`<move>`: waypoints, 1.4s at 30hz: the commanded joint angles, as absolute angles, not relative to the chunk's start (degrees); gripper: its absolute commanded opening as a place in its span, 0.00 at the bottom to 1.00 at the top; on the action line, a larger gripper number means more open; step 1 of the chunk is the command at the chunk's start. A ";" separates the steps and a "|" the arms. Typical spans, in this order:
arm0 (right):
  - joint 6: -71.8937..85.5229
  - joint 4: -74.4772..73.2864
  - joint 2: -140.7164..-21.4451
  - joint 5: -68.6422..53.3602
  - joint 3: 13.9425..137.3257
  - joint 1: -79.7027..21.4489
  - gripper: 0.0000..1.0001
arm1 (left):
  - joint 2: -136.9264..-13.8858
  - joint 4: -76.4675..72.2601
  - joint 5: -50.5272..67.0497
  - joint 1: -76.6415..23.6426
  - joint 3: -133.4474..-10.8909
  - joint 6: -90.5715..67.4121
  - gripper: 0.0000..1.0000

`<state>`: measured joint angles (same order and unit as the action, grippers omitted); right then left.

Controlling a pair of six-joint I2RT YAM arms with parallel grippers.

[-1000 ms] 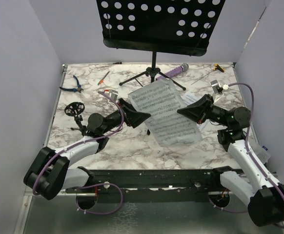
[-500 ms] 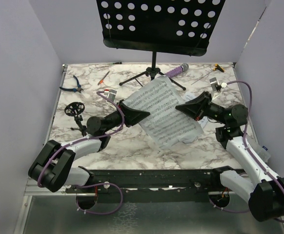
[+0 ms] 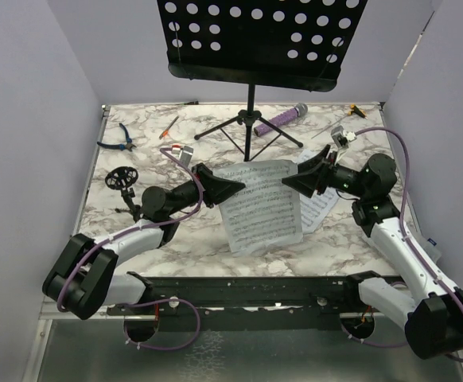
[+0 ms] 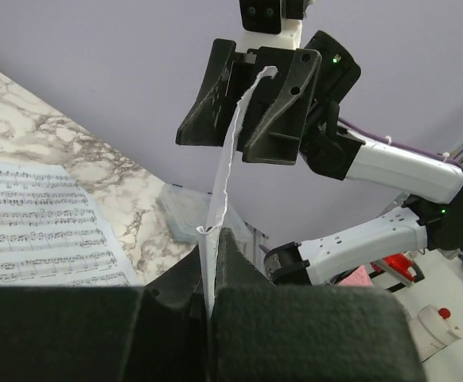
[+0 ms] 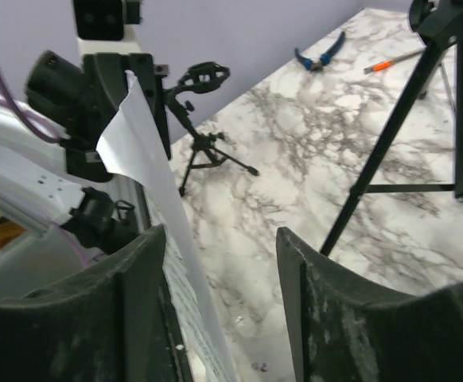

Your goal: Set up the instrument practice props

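A white sheet-music page (image 3: 259,208) hangs above the table with my left gripper (image 3: 233,192) shut on its left edge; in the left wrist view the sheet (image 4: 222,183) runs edge-on out of the shut jaws. My right gripper (image 3: 289,181) stands open at the page's right edge. In the right wrist view the page (image 5: 148,163) lies against the left finger (image 5: 140,278) with a wide gap to the other finger. The tall black music stand (image 3: 250,119) rises behind. The purple microphone (image 3: 287,116) lies at the back. The small mic stand (image 3: 125,188) stands left.
A second music page (image 3: 320,204) lies flat under the right arm. Blue-handled pliers (image 3: 121,137) and an orange-handled tool (image 3: 169,126) lie at the back left. Small tools (image 3: 352,111) sit at the back right. A clear box (image 4: 180,216) sits on the table's right edge.
My left gripper has shut on the page's left edge and my right gripper has opened off its right edge. The page has swung from tilted to hanging squarer and lower.
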<state>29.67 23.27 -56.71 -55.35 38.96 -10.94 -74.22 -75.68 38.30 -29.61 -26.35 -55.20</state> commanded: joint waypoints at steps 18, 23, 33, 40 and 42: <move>21.44 18.57 -57.97 -59.58 38.57 -18.68 0.77 | -61.64 -44.51 40.87 -29.19 -38.93 -39.35 0.00; 23.13 22.64 -59.41 -60.07 39.09 -21.41 0.62 | -63.02 -43.68 42.85 -29.18 -40.55 -39.52 0.00; 21.30 18.60 -58.22 -58.93 40.29 -21.58 0.01 | -63.04 -41.11 40.77 -29.18 -41.22 -38.31 0.02; 21.45 15.15 -54.45 -55.26 39.54 -21.53 0.00 | -61.89 -40.33 37.02 -29.18 -38.35 -40.35 0.88; 21.26 13.90 -52.82 -53.29 39.07 -21.54 0.00 | -61.50 -40.04 35.68 -29.18 -37.34 -40.97 0.95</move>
